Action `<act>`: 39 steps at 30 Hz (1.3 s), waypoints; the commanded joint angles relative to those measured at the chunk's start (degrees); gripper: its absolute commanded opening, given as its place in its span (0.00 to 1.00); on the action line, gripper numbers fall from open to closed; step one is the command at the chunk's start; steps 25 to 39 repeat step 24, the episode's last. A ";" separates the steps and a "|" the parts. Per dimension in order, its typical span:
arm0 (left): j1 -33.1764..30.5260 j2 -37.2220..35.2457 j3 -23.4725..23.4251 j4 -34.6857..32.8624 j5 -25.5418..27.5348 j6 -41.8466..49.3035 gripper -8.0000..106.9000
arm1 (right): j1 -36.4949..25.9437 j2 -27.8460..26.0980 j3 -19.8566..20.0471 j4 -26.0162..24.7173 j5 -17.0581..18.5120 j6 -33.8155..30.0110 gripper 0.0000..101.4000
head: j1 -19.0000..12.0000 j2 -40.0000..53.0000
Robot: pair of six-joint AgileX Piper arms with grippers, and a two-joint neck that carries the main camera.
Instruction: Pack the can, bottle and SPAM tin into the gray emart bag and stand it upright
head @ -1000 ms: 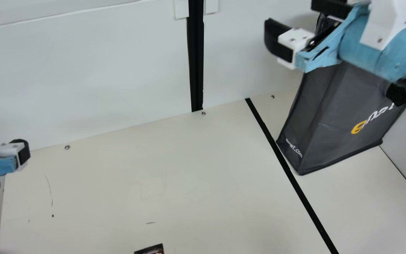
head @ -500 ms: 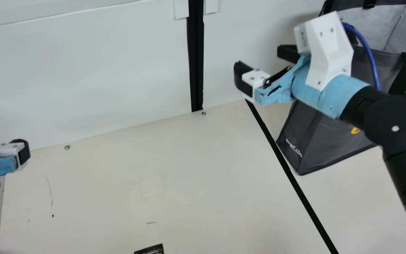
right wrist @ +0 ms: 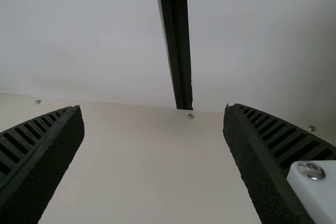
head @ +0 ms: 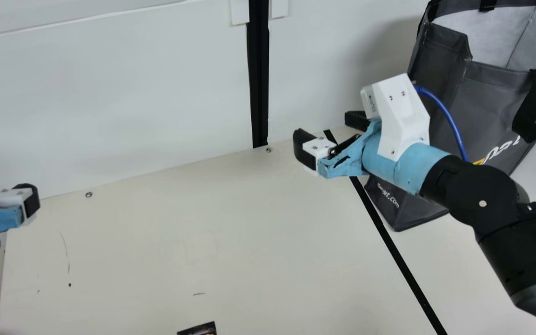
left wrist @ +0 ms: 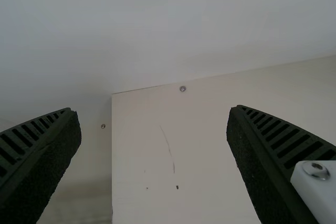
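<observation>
Left of the stripe (head: 398,258), our left gripper (left wrist: 153,109) is wide and empty, likely parked clear. By the stripe's far end our right gripper (right wrist: 153,107), also wide and empty, probably leaves the bag (head: 496,97) unobstructed. Right of the stripe, that gray bag stands upright, open-topped, handles drooping.

cream table (head: 133,242) | black line (head: 401,260) on it | white wall (head: 110,102) | black upright strip (head: 259,83)
</observation>
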 commanded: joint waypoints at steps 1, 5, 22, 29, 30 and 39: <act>0.00 0.00 0.00 0.00 0.00 0.00 0.85 | 0.00 0.00 0.00 0.00 0.00 0.00 0.94 | -1.30 -0.05; 0.00 0.00 0.00 0.00 0.00 0.00 0.85 | 0.00 0.00 0.00 0.00 -0.25 0.00 0.94 | -1.30 -0.05; 0.00 0.00 0.00 0.00 0.00 0.00 0.85 | 0.00 0.00 0.00 0.00 -0.51 0.00 0.94 | -1.30 -0.05; 0.00 0.00 0.00 0.00 0.00 0.00 0.85 | 0.00 0.00 0.00 0.00 -0.51 0.00 0.94 | -1.30 -0.05; 0.00 0.00 0.00 0.00 0.00 0.00 0.85 | 0.00 0.00 0.00 0.00 -0.51 0.00 0.94 | -1.30 -0.05; 0.00 0.00 0.00 0.00 0.00 0.00 0.85 | 0.00 0.00 0.00 0.00 -0.51 0.00 0.94 | -1.30 -0.05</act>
